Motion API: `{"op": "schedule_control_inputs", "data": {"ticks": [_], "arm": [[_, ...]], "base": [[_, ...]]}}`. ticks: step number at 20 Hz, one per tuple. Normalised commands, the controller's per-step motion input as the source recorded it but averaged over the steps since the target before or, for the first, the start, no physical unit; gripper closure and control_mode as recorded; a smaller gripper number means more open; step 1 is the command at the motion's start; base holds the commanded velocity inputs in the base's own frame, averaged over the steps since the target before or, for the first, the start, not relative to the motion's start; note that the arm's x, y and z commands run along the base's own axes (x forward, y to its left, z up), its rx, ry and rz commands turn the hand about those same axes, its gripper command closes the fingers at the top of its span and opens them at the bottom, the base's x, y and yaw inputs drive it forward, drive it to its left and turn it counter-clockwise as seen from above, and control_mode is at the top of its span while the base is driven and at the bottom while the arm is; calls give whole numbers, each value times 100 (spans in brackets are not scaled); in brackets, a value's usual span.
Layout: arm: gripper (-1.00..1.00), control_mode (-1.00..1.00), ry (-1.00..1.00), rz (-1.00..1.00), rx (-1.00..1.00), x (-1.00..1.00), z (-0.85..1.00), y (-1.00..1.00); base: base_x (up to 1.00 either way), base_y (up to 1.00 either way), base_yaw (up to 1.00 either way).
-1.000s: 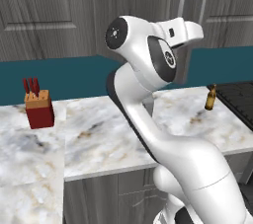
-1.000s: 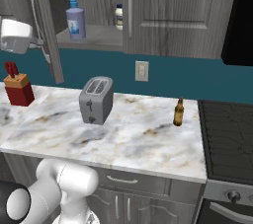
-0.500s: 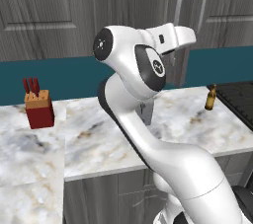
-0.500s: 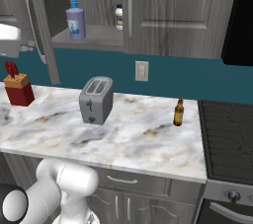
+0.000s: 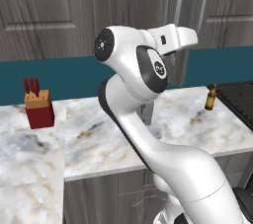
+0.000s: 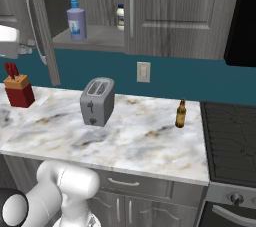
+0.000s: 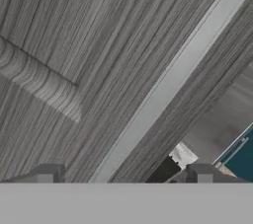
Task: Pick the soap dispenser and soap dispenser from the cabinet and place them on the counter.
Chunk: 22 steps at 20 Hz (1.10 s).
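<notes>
The gripper (image 7: 123,176) stands with its jaws spread apart, holding nothing, right before the silver handle (image 7: 168,86) of the open cabinet door (image 6: 42,26). Beyond the counter (image 6: 135,138) and toaster (image 6: 97,102), one soap dispenser (image 6: 76,20) stands upright on the cabinet (image 6: 95,38) shelf

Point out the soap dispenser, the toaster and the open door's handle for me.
soap dispenser (image 6: 76,22), right base view, labelled lavender body.
toaster (image 6: 97,102), right base view, front face.
door handle (image 7: 168,82), hand view, middle of silver bar.
</notes>
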Motion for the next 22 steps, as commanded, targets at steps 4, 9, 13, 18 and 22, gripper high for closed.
{"op": "schedule_control_inputs", "data": {"ticks": [4,9,13,18,22], "arm": [[-100,-100,-7,1,11,-42,14,-12],[-100,-100,0,2,10,-26,19,-22],[-100,-100,6,6,6,-6,8,-30],[-100,-100,1,6,15,-26,0,-26],[-100,-100,0,5,22,-36,-1,-25]], "base": [[0,0,0],[0,0,0],[0,0,0],[0,0,0],[0,0,0]]}}
